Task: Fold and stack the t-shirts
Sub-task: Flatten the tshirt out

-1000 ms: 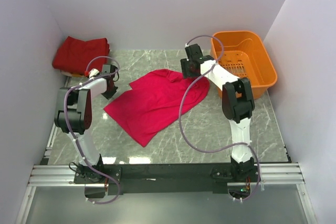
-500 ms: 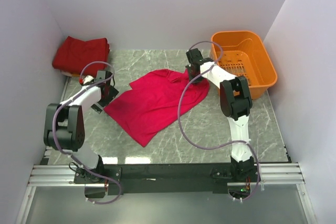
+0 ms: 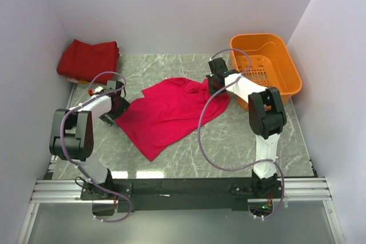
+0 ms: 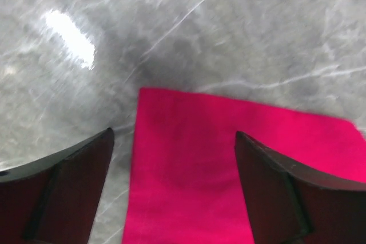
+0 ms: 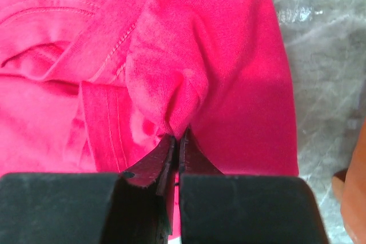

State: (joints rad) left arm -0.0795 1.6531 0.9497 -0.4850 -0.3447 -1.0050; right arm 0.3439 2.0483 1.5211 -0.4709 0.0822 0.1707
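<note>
Grey marble table [image 3: 229,141], white-walled enclosure, arm bases at the near edge. Item: crimson shirt [image 3: 171,112], lying mid-table, spread but rumpled, askew to the table edges, one pointed corner nearest the bases, collar end bunched toward the far right. Item: left gripper [image 4: 174,158], at the shirt's left corner, jaws wide apart and straddling that square corner of cloth, nothing held; whether the tips touch the table cannot be told. Item: right gripper [image 5: 178,141], at the shirt's far right end, jaws pinched together on a raised fold of crimson cloth beside a stitched seam. Item: dark red stack [image 3: 88,58], folded, far-left corner, well apart from the crimson shirt. Item: basket [image 3: 260,36], orange, far right, just beyond the right gripper. Step in hand, as judged: taking hold of the crimson shirt at two ends to flatten it, folding not begun. Next move calls for the left jaws to lower and close on the corner, then both arms to draw the cloth taut.
</note>
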